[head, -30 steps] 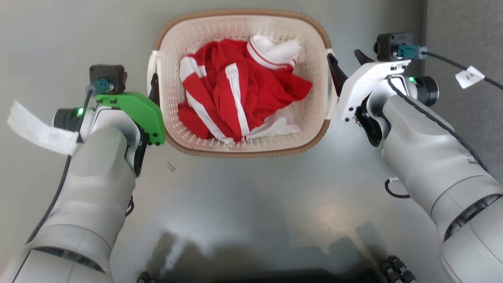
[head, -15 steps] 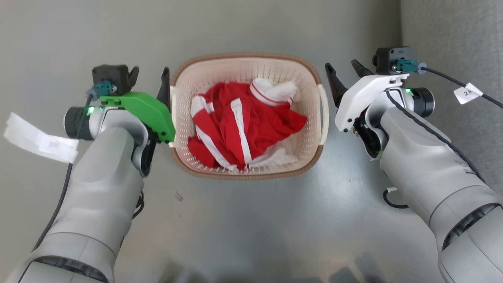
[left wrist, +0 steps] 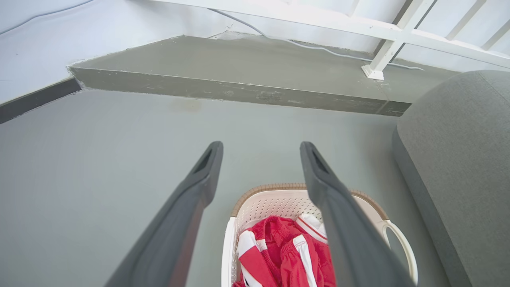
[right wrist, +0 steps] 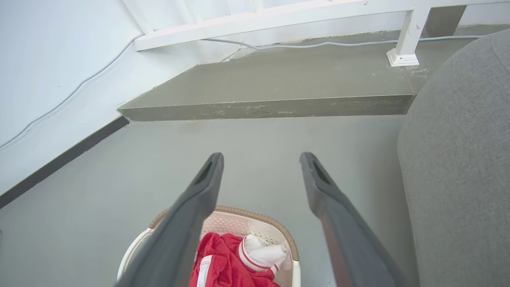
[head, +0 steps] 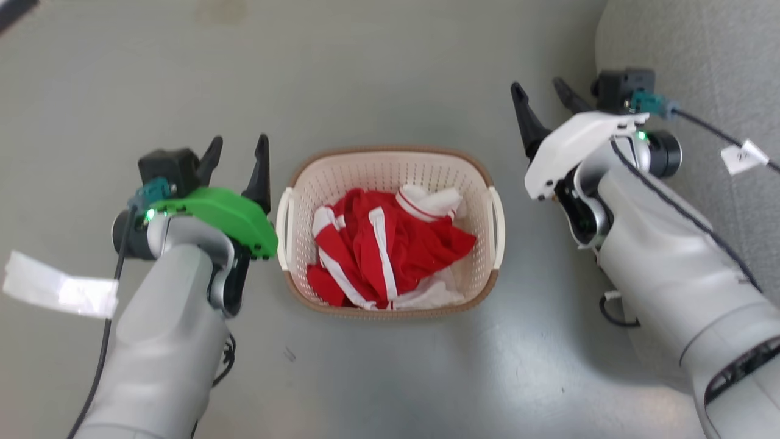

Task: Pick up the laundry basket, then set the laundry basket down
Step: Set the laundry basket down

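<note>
Both spread wide, empty: left claw, right claw, flanking laundry basket. Near right claw, grey cushion; red garment hides basket bottom.

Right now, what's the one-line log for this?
laundry basket: on floor, red-and-white garment inside | left tool: open, beside basket | right tool: open, apart

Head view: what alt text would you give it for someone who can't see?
A cream laundry basket with a brown rim sits on a grey floor, holding crumpled red-and-white clothing. The robot's arms flank it, the left gripper and the right gripper both open and holding nothing.
</note>
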You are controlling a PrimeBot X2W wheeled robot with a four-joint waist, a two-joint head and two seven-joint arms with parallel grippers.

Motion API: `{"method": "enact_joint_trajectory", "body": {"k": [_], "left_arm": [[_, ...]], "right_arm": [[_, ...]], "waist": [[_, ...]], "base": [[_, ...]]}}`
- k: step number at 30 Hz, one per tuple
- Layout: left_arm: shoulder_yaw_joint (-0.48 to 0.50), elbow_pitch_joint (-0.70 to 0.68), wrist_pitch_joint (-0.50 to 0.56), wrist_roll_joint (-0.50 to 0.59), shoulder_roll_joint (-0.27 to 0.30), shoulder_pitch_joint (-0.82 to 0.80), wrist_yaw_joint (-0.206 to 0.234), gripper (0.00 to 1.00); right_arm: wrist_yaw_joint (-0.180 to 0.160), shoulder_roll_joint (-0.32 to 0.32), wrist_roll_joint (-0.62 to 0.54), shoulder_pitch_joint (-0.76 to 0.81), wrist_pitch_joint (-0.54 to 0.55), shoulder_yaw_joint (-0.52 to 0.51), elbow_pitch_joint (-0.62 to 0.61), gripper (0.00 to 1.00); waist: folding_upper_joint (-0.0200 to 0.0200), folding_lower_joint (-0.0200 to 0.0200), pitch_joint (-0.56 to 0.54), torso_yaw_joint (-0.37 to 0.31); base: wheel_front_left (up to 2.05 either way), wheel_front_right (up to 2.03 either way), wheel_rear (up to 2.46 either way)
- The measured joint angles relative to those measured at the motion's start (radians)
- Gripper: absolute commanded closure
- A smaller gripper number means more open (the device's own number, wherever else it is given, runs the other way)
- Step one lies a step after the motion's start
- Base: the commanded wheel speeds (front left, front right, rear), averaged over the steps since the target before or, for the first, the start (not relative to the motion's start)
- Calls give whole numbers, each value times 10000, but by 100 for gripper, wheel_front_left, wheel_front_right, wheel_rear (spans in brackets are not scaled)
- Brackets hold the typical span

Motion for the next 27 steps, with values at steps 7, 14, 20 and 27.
{"method": "enact_joint_trajectory", "body": {"k": [7, 14, 20, 27], "left_arm": [[382, -1028, 0, 569, 314, 1099, 88, 0], [692, -1996, 0, 1081, 403, 2313, 215, 0], [1012, -2600, 0, 1256, 489, 3505, 451, 0], [1195, -3267, 0, 1586, 527, 4630, 650, 0]], "right_arm": [[-236, 15, -512, 1172, 0, -502, -1062, 0], [-362, 88, -951, 2403, 0, -911, -1935, 0], [-456, 150, -1262, 3498, 0, -1277, -2615, 0], [-639, 127, -1595, 4717, 0, -1678, -3310, 0]], "waist": [[0, 0, -899, 53], [0, 0, -1795, 20], [0, 0, -2564, -74], [0, 0, -3421, -201]], "base": [[0, 0, 0], [0, 0, 0], [0, 0, 0], [0, 0, 0]]}}
